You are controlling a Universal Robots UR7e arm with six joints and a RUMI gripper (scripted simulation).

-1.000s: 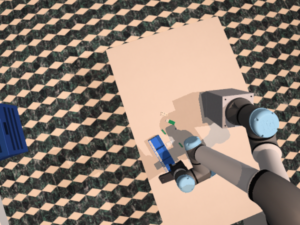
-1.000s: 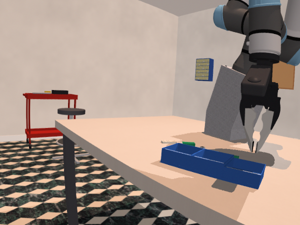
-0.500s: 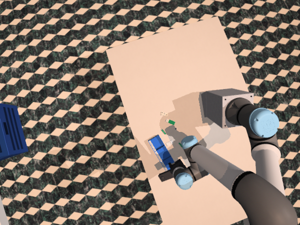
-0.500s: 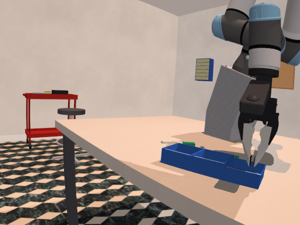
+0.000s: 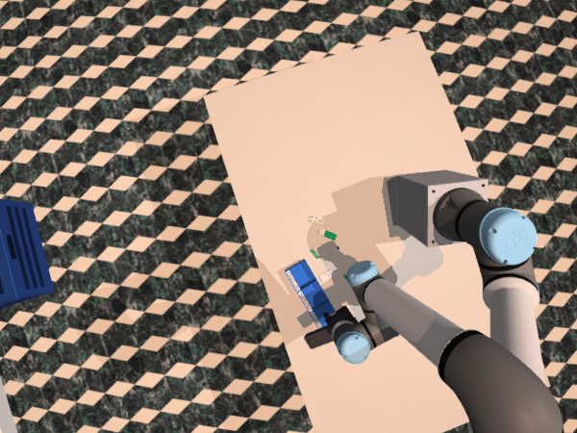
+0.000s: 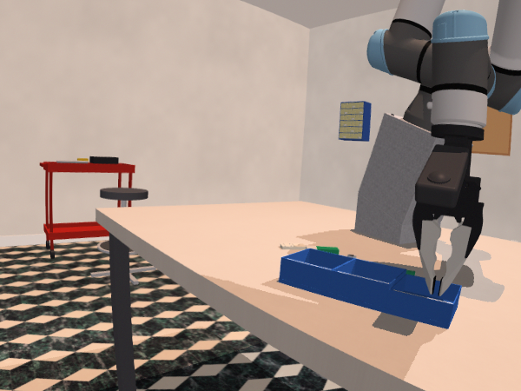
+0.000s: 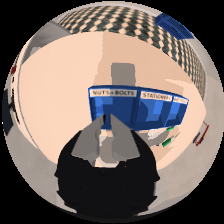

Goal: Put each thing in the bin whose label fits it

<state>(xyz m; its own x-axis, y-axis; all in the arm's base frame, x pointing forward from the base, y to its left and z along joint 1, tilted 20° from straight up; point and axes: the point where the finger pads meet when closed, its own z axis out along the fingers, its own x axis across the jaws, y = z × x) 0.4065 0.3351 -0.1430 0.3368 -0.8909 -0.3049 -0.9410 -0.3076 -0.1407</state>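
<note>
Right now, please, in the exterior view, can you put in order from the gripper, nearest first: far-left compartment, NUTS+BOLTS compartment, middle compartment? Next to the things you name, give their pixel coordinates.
1. NUTS+BOLTS compartment (image 5: 324, 310) (image 6: 414, 285) (image 7: 122, 107): right end.
2. Middle compartment (image 5: 313, 293) (image 6: 375, 272) (image 7: 151, 111): centre.
3. Far-left compartment (image 5: 300, 273) (image 6: 320, 259) (image 7: 176, 114): left end.

the pincer (image 5: 325, 323) (image 6: 437, 292) (image 7: 107, 114) points downward, drawn nearly shut, below the bent arm (image 5: 413, 313) (image 6: 459, 65).
</note>
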